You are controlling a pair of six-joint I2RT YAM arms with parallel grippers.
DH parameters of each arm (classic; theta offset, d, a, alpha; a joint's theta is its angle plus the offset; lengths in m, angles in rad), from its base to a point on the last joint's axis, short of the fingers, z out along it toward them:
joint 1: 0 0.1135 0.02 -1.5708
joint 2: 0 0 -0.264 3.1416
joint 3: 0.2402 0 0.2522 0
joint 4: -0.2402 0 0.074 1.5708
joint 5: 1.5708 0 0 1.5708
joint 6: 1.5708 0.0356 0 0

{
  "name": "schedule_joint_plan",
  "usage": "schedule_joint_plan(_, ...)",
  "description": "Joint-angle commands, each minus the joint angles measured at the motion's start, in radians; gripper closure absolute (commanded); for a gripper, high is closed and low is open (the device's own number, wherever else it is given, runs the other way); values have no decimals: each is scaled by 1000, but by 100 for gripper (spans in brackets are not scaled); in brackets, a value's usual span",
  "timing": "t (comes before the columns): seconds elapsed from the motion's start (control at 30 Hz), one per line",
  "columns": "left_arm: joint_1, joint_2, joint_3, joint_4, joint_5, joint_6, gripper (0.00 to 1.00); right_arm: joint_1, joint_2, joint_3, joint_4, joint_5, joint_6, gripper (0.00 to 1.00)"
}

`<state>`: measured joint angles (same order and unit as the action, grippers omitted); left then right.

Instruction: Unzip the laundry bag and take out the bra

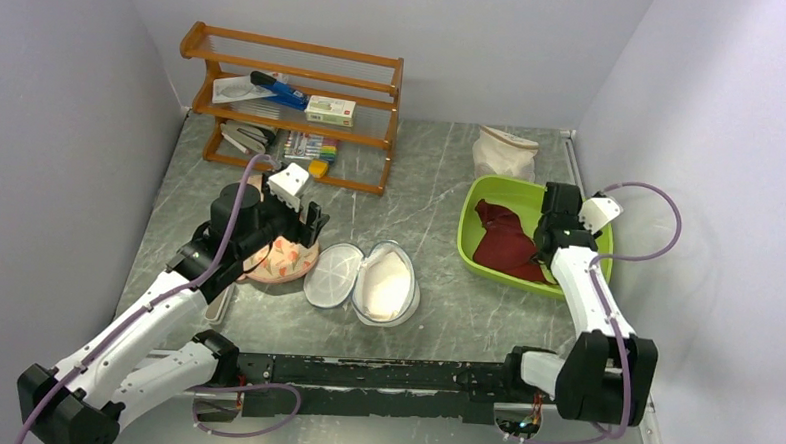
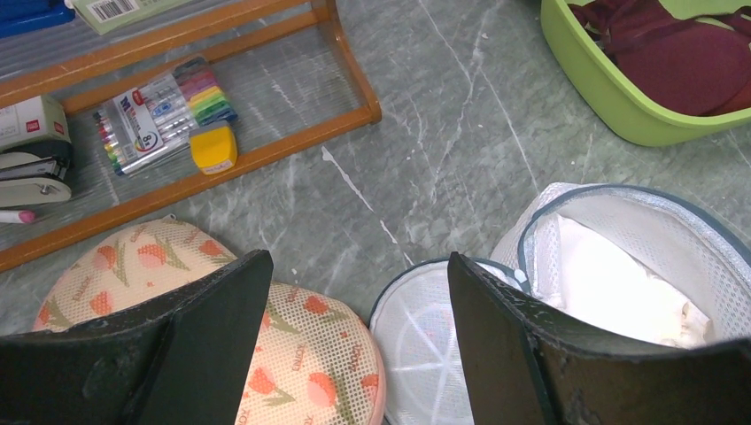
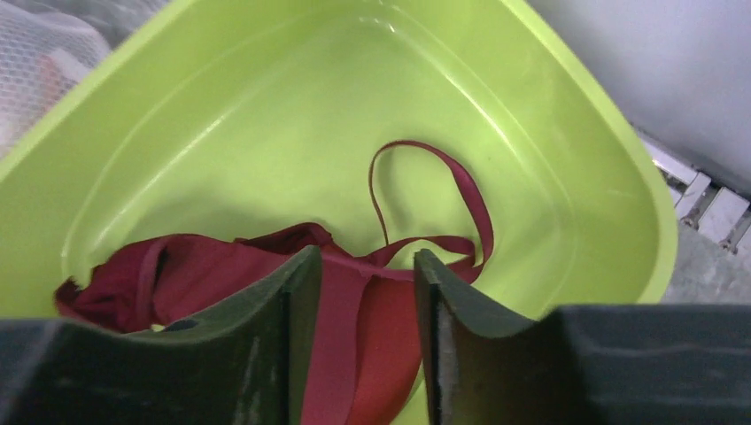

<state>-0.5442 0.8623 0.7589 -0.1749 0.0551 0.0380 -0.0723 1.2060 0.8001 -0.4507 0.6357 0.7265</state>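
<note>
The laundry bag (image 1: 361, 279) lies unzipped at mid-table, its two white mesh halves spread side by side; both halves show in the left wrist view (image 2: 620, 266). The maroon bra (image 1: 503, 242) lies limp in a green basin (image 1: 462, 235), also seen in the right wrist view (image 3: 195, 274) with a strap looped on the basin floor (image 3: 266, 133). My right gripper (image 3: 366, 261) hovers just over the bra, jaws apart, fabric showing in the gap. My left gripper (image 2: 359, 266) is open and empty above the bag's left half (image 2: 416, 345) and a peach floral padded item (image 2: 310, 354).
A wooden shelf (image 1: 294, 98) with markers, staplers and boxes stands at the back left. A cream cloth sack (image 1: 505, 152) sits behind the basin. The peach floral item (image 1: 282, 260) lies left of the bag. Walls close in on both sides.
</note>
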Motion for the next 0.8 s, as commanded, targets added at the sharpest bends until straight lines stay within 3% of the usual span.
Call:
schedule_joint_plan(0.0, -10, 2, 12, 29, -2, 14, 16, -4, -103, 45, 14, -8, -1, 52)
schedule_joint_plan(0.13, -10, 4, 12, 29, 0, 15, 16, -4, -168, 57, 85, -192, -92, 40)
schedule_joint_plan(0.27, -11, 11, 13, 30, 21, 16, 16, -3, -168, 94, 162, -625, -223, 35)
schedule_joint_plan(0.4, -13, 28, 16, 34, 107, 19, 15, 37, -125, 72, 268, -1006, -209, 34)
schedule_joint_plan(0.5, -19, 59, 19, 43, 235, 20, 14, 194, -84, 90, 267, -1036, -236, 34)
schedule_joint_plan(0.63, -39, 133, 37, 42, 431, 15, 15, 491, -52, 135, 205, -932, -290, 34)
schedule_joint_plan(0.77, -65, 214, 62, 31, 564, -1, 16, 694, -45, 142, 142, -806, -294, 36)
